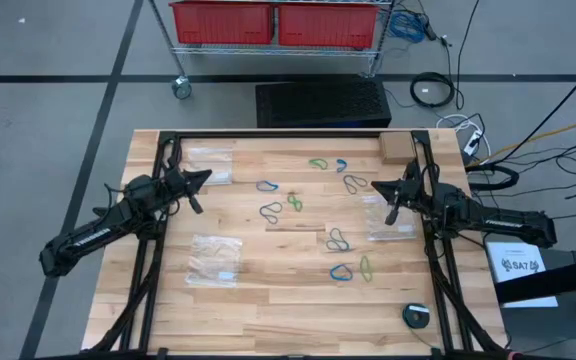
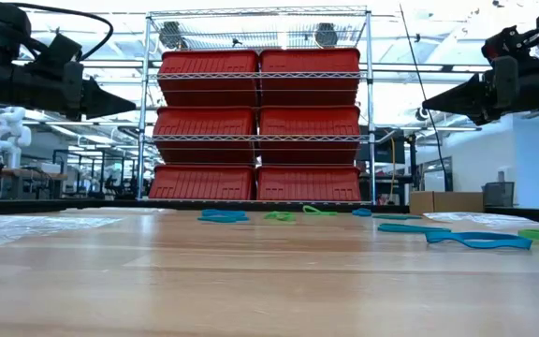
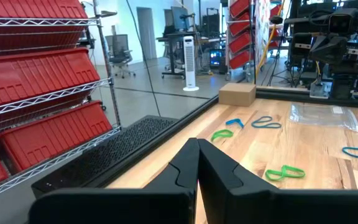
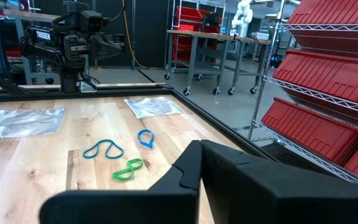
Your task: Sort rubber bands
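At the table's left side the left gripper (image 1: 204, 178) hangs above the wood with its fingers pressed together, holding nothing. Just past its tip lies a clear plastic bag (image 1: 209, 164), and a second clear bag (image 1: 214, 260) lies nearer the front edge, below that arm. Neither bag has a band on it.

The rubber bands (image 1: 294, 205) are scattered loose across the middle and right of the wooden table (image 1: 268, 320). From left to right: a blue one and a dark blue one with a green one beside them in the centre; a green and a blue pair toward the far edge; two or three bluish loops right of centre; and a blue with a yellow-green one toward the front. That makes roughly ten, though small overlapping loops may hide one or two.

A cardboard box (image 1: 395, 147) sits at the far right corner, a third clear bag (image 1: 391, 232) lies under the right arm, and a small round dark object (image 1: 416, 314) rests near the front right corner.

The right gripper (image 1: 375, 185) hovers at the right side, closed and empty, pointing toward the centre. The front half of the table is mostly open wood, with a black frame rail along each side.
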`<state>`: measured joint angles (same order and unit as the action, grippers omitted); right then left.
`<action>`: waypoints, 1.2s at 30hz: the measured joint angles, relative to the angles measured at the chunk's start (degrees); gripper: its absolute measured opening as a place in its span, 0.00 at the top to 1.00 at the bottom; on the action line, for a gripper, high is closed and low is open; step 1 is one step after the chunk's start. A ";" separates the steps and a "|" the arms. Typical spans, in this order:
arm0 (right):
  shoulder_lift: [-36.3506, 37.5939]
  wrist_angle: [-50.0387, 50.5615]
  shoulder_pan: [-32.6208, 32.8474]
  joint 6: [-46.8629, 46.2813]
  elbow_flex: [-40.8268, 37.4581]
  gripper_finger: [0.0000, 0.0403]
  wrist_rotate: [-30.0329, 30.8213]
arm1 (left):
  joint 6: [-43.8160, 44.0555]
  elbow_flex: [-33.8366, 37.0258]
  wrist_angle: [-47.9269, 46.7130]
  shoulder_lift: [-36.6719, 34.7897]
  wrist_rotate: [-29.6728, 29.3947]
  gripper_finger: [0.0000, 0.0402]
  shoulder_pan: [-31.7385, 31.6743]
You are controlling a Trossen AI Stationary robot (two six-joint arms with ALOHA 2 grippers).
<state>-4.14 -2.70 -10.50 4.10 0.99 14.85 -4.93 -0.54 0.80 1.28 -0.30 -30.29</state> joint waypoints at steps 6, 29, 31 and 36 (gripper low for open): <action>-0.01 0.01 0.00 -0.01 0.00 1.00 0.01 | -0.02 0.00 -0.02 0.00 0.00 0.97 -0.01; -0.01 0.02 0.00 -0.01 -0.01 1.00 0.02 | 11.46 -0.04 11.88 0.39 -4.34 0.97 -0.03; -0.01 0.02 0.00 -0.01 0.00 1.00 0.00 | 7.08 -0.04 8.24 1.26 -4.20 0.97 0.00; 0.00 0.09 0.00 -0.02 -0.02 1.00 0.00 | -13.21 -0.09 0.47 9.20 -0.82 0.97 1.02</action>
<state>-4.14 -2.61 -10.50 4.08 0.97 14.85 -18.14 -0.62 1.27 10.48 -1.12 -29.28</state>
